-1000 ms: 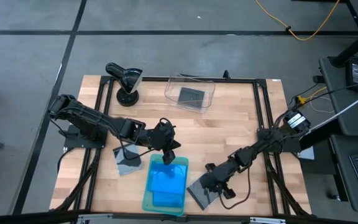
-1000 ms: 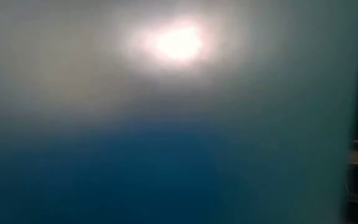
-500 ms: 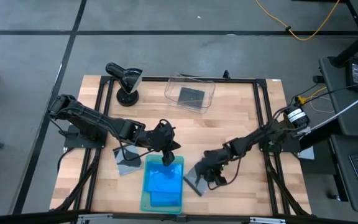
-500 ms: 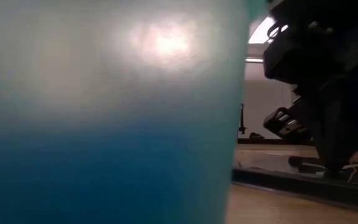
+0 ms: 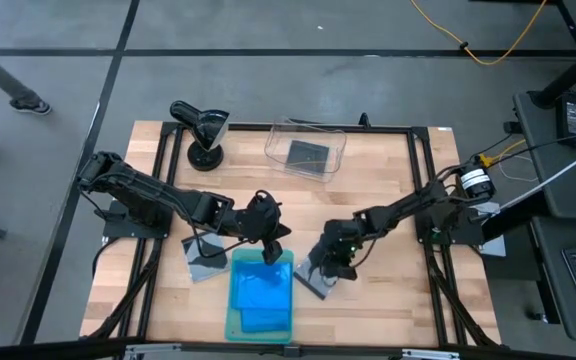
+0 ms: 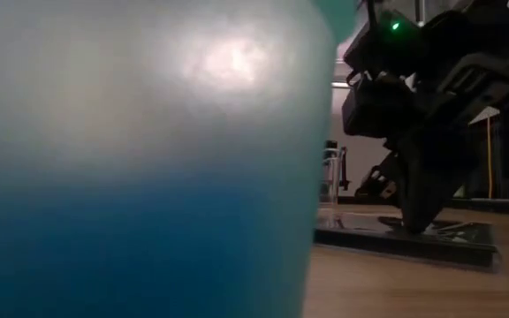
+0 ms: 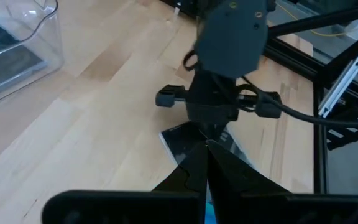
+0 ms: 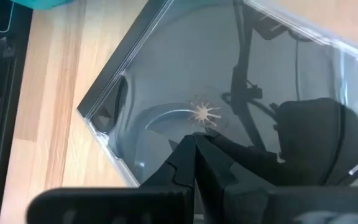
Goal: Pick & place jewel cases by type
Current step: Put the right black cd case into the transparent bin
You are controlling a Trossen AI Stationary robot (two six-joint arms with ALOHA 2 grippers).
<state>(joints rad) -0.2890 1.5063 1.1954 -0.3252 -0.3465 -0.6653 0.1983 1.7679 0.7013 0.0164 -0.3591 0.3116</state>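
A dark jewel case [image 5: 313, 284] with a clear lid lies flat on the table, right of a pale green tray [image 5: 233, 325]. My right gripper [image 5: 330, 268] is shut with its fingertips down on that case. Bright blue jewel cases [image 5: 261, 292] lie stacked in the tray. My left gripper [image 5: 270, 250] is shut above the far edge of the blue stack. A second dark case [image 5: 205, 262] lies left of the tray. Another dark case [image 5: 306, 153] lies in the clear bin [image 5: 330, 160] at the far side. My right gripper presses its shut fingertips [image 8: 185, 149] down on the dark case's clear lid, close to the hub [image 8: 201, 114] at its middle. The fingers slant down from the table's right side. The case lies flat on the wood. My left gripper does not touch the blue stack.
A black stand [image 5: 201, 128] with a round foot sits at the far left of the table. Black frame rails [image 5: 418, 190] run along the table's sides. In the low view the tray and blue cases [image 6: 140, 177] fill the left of the picture.
My right gripper, shut all along, has gone toward the table's far edge and a little toward the left edge. The dark case under it has slid along the table toward the far edge. The tray's far end has shifted a little left, so the tray lies straighter.
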